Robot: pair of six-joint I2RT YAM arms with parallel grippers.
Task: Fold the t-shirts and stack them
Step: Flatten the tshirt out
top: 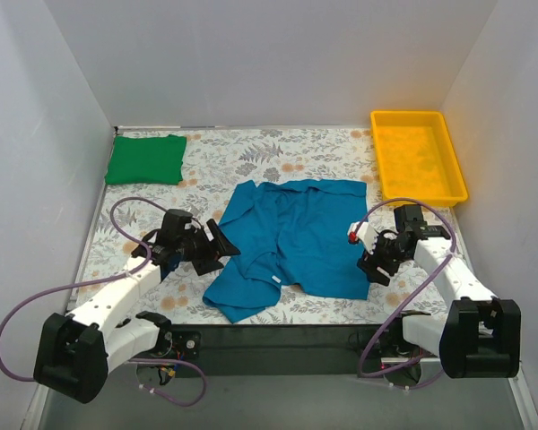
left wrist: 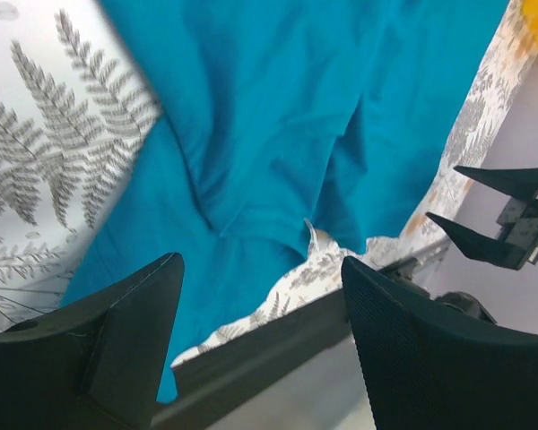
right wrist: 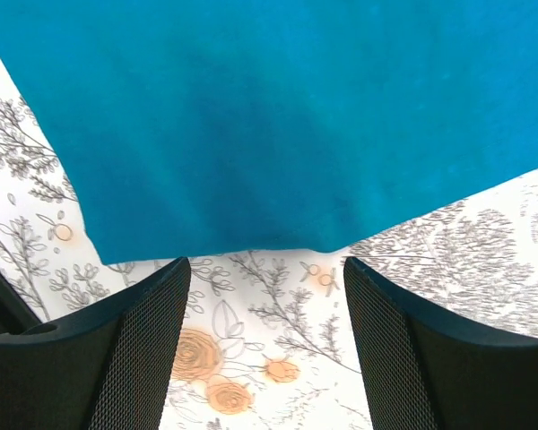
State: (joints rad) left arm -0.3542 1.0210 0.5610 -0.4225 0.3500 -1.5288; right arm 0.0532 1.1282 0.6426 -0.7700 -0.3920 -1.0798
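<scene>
A teal-blue t-shirt (top: pixel 296 237) lies rumpled and partly folded in the middle of the flowered table, also filling the left wrist view (left wrist: pixel 278 116) and the right wrist view (right wrist: pixel 269 116). A green t-shirt (top: pixel 146 159) lies folded at the back left. My left gripper (top: pixel 222 248) hovers at the blue shirt's left edge, open and empty (left wrist: pixel 260 269). My right gripper (top: pixel 369 260) sits just off the shirt's right edge, open, with only tablecloth between its fingers (right wrist: pixel 265 269).
A yellow plastic tray (top: pixel 396 118) stands at the back right corner. White walls close in the table on three sides. The table's dark front edge (top: pixel 278 336) runs just below the blue shirt. Purple cables loop beside both arms.
</scene>
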